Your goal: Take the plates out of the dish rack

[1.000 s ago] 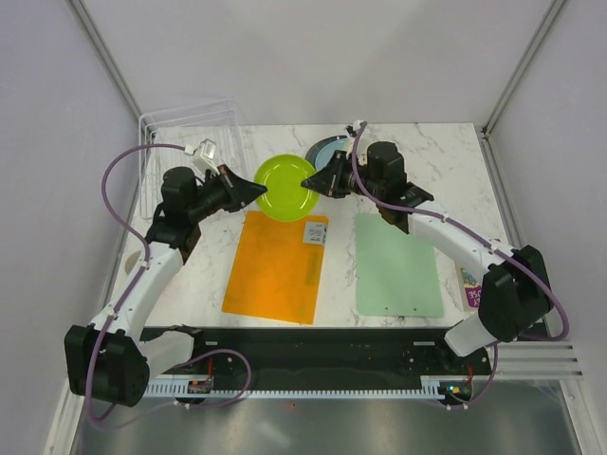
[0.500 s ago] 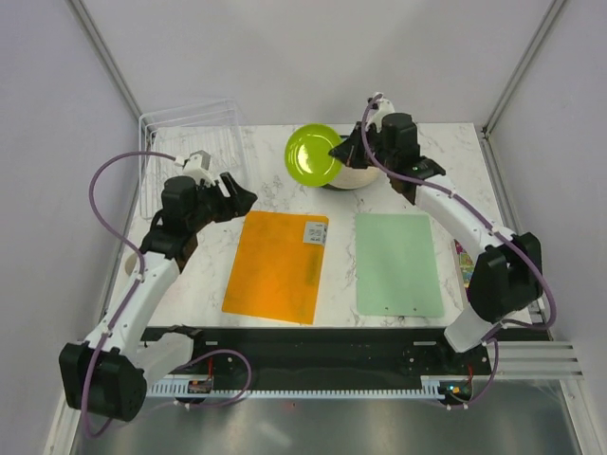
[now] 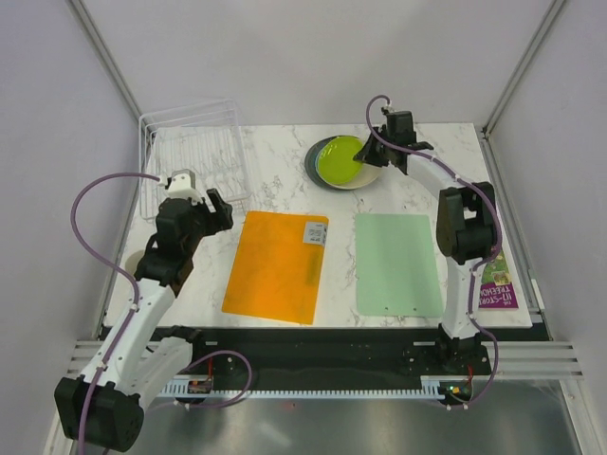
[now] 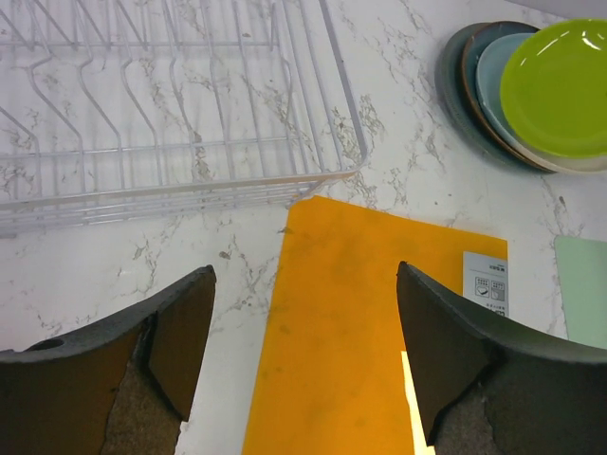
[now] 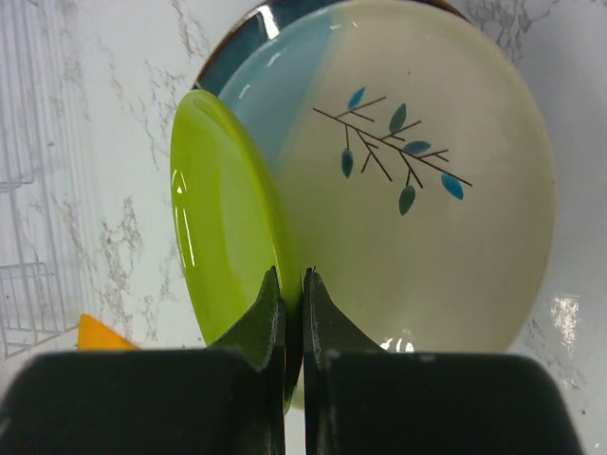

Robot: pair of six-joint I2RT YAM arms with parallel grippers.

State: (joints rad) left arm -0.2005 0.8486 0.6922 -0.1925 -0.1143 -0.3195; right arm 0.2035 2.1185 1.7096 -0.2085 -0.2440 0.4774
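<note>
Though unreadable, label [image 4: 487, 284] on orange mat [image 4: 351, 332].

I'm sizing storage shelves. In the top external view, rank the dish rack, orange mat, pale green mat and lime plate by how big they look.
1. dish rack and orange mat: they look about alike, and the rack sits farther from the camera, so I won't rank them.
2. pale green mat: slightly smaller.
3. lime plate: clearly smallest.

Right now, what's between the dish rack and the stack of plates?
Just bare marble table between the dish rack and the plates, as the top view shows.
</note>
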